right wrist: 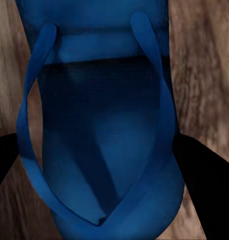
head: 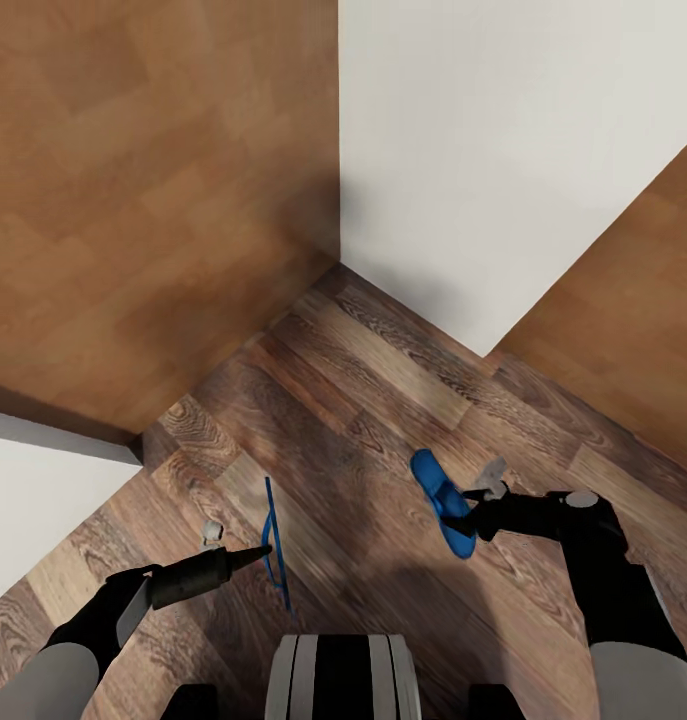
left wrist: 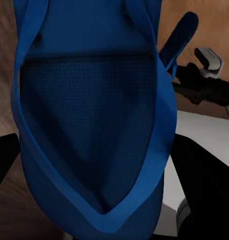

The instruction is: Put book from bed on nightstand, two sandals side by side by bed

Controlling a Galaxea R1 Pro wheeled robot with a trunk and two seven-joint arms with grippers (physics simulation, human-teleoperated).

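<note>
Both bright blue sandals are held above the wood-plank floor [head: 363,400]. My left gripper [head: 260,549] is shut on one sandal [head: 274,540], which hangs on edge and reads as a thin blue line; up close it is a strapped sole [left wrist: 89,125]. My right gripper [head: 467,521] is shut on the other sandal [head: 441,498], tilted with its sole towards me and seen near as [right wrist: 99,135]. Dark fingers [right wrist: 199,170] flank that sole. The left wrist view also catches the right sandal [left wrist: 180,36]. The book, bed and nightstand are out of view.
A white wall [head: 503,150] meets a tan wood-panelled surface [head: 153,200] in a corner ahead. More tan panelling [head: 633,320] stands at the right and a white surface [head: 33,500] at the lower left. My base [head: 338,675] is at the bottom edge.
</note>
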